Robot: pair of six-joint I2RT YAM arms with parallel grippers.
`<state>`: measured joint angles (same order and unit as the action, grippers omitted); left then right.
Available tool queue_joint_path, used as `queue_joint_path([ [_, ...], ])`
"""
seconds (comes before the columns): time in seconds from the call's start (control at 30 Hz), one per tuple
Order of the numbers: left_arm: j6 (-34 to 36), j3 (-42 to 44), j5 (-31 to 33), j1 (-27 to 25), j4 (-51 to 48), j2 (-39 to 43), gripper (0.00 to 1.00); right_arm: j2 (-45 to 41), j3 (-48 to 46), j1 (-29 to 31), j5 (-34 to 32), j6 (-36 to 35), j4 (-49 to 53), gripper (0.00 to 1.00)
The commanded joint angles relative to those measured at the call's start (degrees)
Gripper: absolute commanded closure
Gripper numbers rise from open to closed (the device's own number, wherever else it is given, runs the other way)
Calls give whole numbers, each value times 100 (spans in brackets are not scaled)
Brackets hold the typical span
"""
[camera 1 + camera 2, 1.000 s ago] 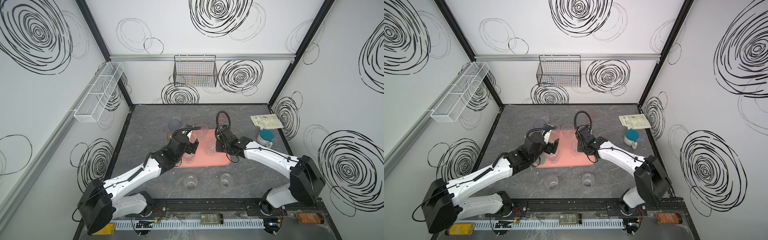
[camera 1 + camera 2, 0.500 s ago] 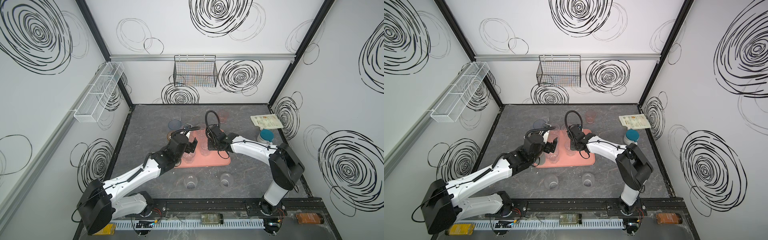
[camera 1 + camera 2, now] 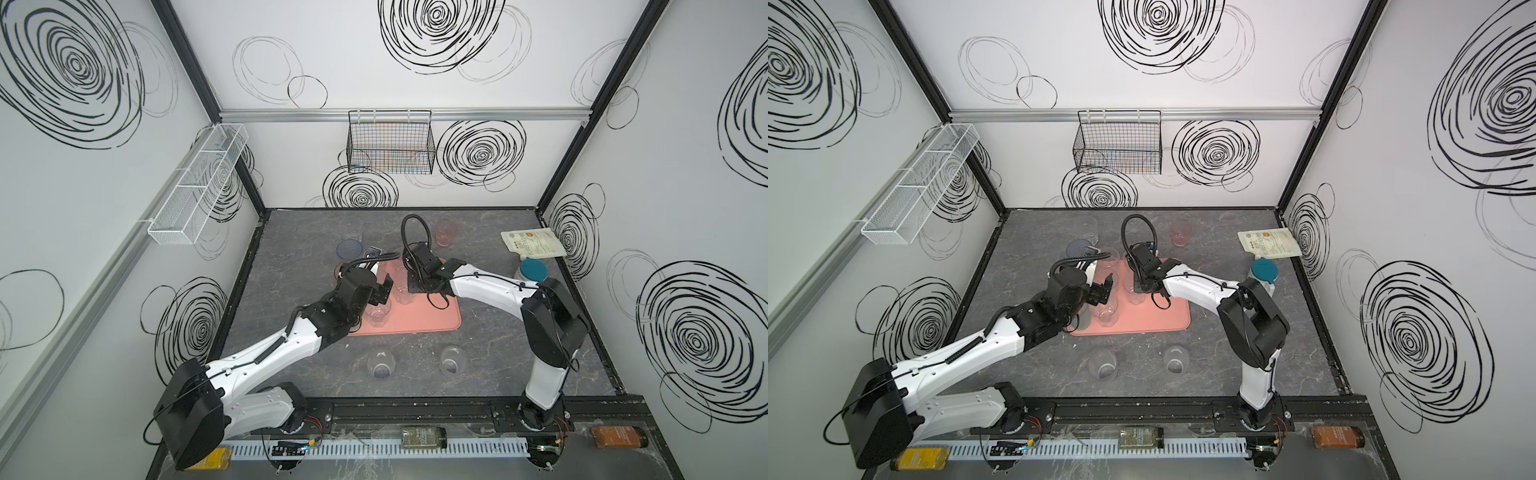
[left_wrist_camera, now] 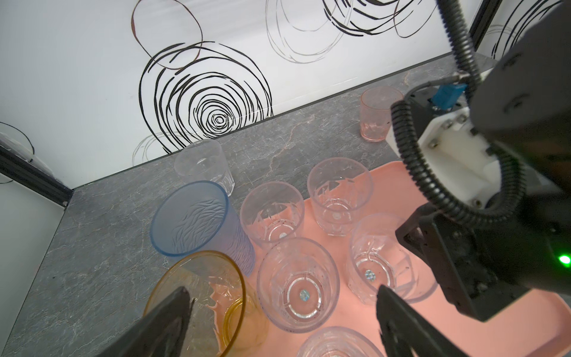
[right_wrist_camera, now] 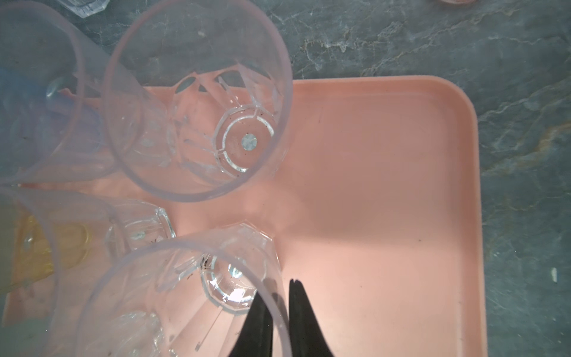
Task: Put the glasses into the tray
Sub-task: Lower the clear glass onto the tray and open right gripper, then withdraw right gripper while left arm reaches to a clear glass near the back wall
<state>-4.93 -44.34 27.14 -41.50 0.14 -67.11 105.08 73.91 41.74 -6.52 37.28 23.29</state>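
Note:
The salmon-pink tray [image 3: 415,320] [image 3: 1142,322] lies mid-table. My right gripper [image 5: 279,284] [image 3: 415,283] is shut on the rim wall of a clear glass [image 5: 185,293], one finger inside and one outside. The glass's base is over the tray [image 5: 386,185], next to another clear glass [image 5: 197,102]. My left gripper [image 4: 281,296] [image 3: 384,286] hangs open above a clear glass [image 4: 298,284] on the tray's left part. An amber glass [image 4: 197,296] and a blue glass [image 4: 191,219] stand beside it. Off the tray are a pink glass [image 3: 445,232] at the back and two clear glasses [image 3: 380,363] [image 3: 452,359] in front.
A white pouch [image 3: 534,245] and a teal-lidded jar [image 3: 534,270] sit at the right. A black wire basket [image 3: 390,143] hangs on the back wall and a white mesh basket [image 3: 199,187] on the left wall. Bottles [image 3: 423,437] [image 3: 619,436] lie along the front rail.
My right gripper has carried its clear glass leftward over the tray, towards the other glasses. The left gripper has stayed open in about the same place.

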Motion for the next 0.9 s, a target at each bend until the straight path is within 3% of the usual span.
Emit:
queue_joint_path([
  [0.0, 49, 57, 93, 53, 276, 14, 4, 160, 176, 10, -261, -43, 102, 86],
  [0.3, 36, 70, 84, 71, 289, -14, 4, 285, 322, -31, -152, -58, 53, 81],
  [0.5, 40, 74, 88, 81, 283, -21, 4, 162, 575, -39, -59, -120, 333, 59],
  [0.73, 133, 4, 179, 203, 219, 66, 4, -564, 647, -288, 100, -309, 663, 49],
  [0.87, -132, -428, -213, 537, -167, 119, 4, -1193, 557, -747, 11, -496, 837, 48],
])
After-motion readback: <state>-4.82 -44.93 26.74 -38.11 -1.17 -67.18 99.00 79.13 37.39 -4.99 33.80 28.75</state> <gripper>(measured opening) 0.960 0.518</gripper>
